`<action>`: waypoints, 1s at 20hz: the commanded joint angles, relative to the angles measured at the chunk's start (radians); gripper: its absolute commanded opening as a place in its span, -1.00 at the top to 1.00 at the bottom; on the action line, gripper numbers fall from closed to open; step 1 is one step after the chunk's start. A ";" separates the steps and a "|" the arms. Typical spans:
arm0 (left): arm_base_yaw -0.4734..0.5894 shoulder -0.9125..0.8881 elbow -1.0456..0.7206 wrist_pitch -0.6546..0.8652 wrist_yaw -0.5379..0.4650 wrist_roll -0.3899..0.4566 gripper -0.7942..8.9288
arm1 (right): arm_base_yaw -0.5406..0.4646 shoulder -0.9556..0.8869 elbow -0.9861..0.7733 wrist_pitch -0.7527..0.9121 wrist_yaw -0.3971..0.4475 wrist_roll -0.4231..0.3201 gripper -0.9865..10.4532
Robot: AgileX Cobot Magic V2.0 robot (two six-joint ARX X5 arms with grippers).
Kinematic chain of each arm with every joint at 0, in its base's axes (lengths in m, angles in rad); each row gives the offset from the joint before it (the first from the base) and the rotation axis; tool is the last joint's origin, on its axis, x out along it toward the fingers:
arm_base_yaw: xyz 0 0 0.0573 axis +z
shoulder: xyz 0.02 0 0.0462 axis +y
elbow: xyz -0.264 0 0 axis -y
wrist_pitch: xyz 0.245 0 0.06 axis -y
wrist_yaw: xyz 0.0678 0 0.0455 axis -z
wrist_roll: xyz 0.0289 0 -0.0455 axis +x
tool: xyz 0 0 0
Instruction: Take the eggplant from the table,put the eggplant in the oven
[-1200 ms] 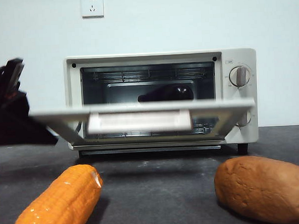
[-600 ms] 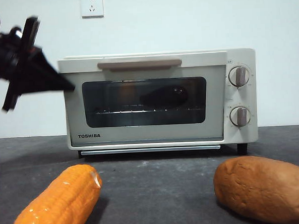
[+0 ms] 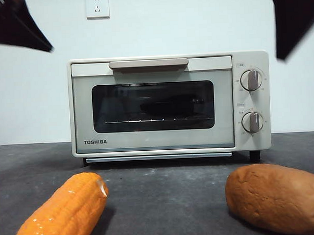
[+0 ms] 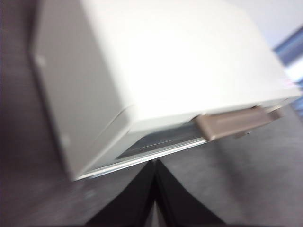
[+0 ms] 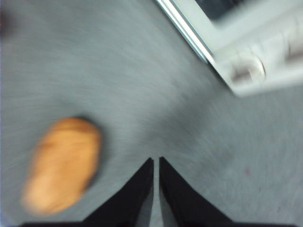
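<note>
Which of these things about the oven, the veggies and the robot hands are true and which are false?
1. The cream-white boxy toaster oven has its dark glass door shut. True.
2. The glossy dark purple eggplant lies on the dark grey table. False: it shows dimly behind the glass, inside the oven.
3. The orange corn cob and the brown lumpy potato lie on the table in front of the oven. True.
4. The right gripper is holding the potato. False: its jaws are shut on nothing, above bare table beside the potato.
5. The left gripper grips the beige bar handle. False: it is shut and apart from the handle.
</note>
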 commanded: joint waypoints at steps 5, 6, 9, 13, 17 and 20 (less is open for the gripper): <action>-0.079 -0.340 -0.150 -0.055 -0.299 0.122 0.82 | -0.273 -0.251 -0.283 0.506 -0.143 0.069 0.82; -0.092 -0.391 -0.209 -0.032 -0.332 0.112 0.82 | -0.299 -0.297 -0.328 0.575 -0.145 0.070 0.82; -0.120 -0.525 -0.394 0.032 -0.391 0.096 0.82 | -0.339 -0.404 -0.455 0.736 -0.143 0.071 0.82; -0.139 -0.611 -0.544 0.118 -0.418 0.030 0.82 | -0.350 -0.473 -0.554 0.853 -0.140 0.068 0.82; -0.143 -0.626 -0.558 0.112 -0.421 -0.024 0.82 | -0.350 -0.471 -0.561 0.855 -0.140 0.063 0.82; -0.143 -0.624 -0.558 0.117 -0.423 -0.023 0.82 | -0.350 -0.472 -0.561 0.857 -0.140 0.063 0.82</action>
